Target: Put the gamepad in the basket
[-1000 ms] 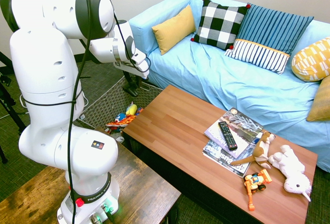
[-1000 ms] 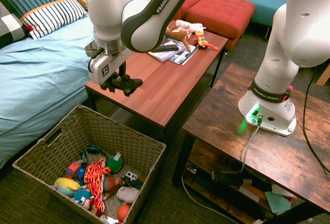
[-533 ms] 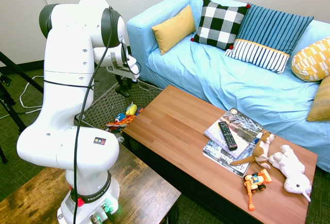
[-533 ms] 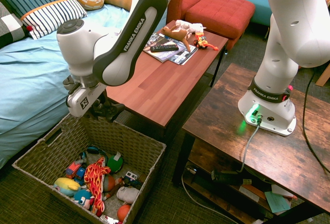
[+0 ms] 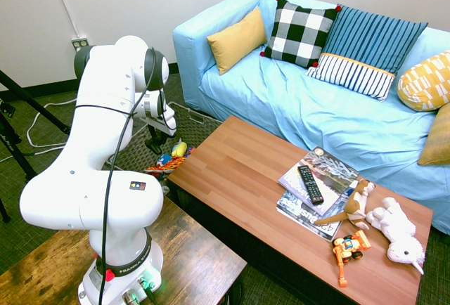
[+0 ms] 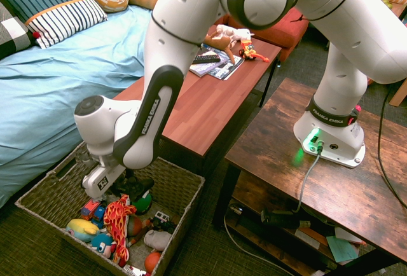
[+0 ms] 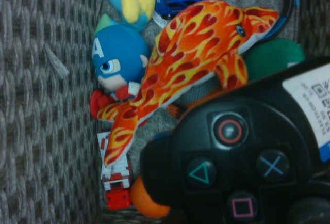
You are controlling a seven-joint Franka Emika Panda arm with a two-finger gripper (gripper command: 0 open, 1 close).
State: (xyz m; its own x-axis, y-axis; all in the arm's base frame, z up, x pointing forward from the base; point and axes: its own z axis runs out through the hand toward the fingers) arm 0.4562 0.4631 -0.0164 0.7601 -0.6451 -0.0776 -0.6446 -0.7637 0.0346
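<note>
Gamepad (image 7: 242, 152) shows triangle, circle, cross, square symbols.

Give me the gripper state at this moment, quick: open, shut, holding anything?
Gripper: shut on the gamepad, hanging low inside the basket just above the toys.

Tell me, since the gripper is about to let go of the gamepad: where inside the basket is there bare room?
The basket shows only small gaps between toys at the end near the coffee table. The other end is crowded: the flame-patterned plush and small toys. The gripper holds the gamepad near the plush.
</note>
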